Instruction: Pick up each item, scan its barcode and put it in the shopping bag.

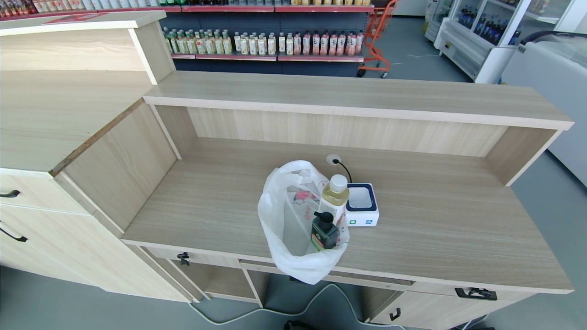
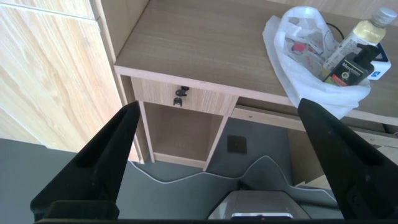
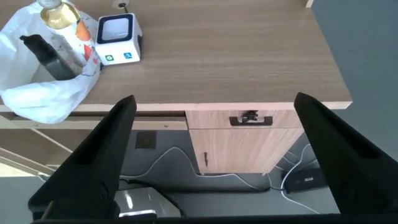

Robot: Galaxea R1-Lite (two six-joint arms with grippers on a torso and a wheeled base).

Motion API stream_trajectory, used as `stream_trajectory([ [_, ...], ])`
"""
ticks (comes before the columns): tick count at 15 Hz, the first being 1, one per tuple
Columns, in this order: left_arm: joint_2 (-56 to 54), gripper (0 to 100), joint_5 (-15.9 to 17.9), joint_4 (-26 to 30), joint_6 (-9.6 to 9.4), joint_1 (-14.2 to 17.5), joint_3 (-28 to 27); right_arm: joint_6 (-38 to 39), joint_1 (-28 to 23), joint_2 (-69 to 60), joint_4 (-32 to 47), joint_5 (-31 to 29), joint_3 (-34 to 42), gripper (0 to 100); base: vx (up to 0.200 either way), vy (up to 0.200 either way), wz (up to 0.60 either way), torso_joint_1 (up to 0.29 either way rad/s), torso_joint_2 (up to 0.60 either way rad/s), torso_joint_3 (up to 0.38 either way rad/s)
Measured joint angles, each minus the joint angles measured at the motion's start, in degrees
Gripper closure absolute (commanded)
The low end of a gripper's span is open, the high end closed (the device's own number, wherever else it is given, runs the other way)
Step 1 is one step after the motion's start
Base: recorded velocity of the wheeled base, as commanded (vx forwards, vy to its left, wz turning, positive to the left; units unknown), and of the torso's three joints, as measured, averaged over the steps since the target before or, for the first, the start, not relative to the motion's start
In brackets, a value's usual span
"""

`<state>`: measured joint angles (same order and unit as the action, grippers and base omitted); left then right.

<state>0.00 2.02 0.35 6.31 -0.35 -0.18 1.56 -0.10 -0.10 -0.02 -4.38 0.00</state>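
Likely final step: bottle (image 1: 336, 195) and pump bottle (image 1: 324, 231) in bag (image 1: 270, 215) at counter (image 1: 458, 220) front edge, beside scanner (image 1: 362, 206). Left gripper (image 2: 217, 104), right gripper (image 3: 214, 98) spread wide, empty, out before that edge. Next: seek unscanned items.

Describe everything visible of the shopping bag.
The shopping bag is thin, white, translucent plastic, crumpled, with red print showing through. It sits on the wooden counter at its front edge, bottom drooping over it, mouth gaping open. Inside stand a dark pump bottle and a white-capped bottle of yellowish liquid. A scanner box sits beside it, on the robot's right.
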Motion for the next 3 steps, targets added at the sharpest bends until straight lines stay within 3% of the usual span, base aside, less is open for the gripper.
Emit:
stream_trajectory([
  [3,-0.02,0,-0.02,0.0,0.0,0.0,0.0,-0.66,0.0,-0.12,0.05,0.17,0.0,0,0.0,0.0,0.0,0.0,0.0,0.0],
])
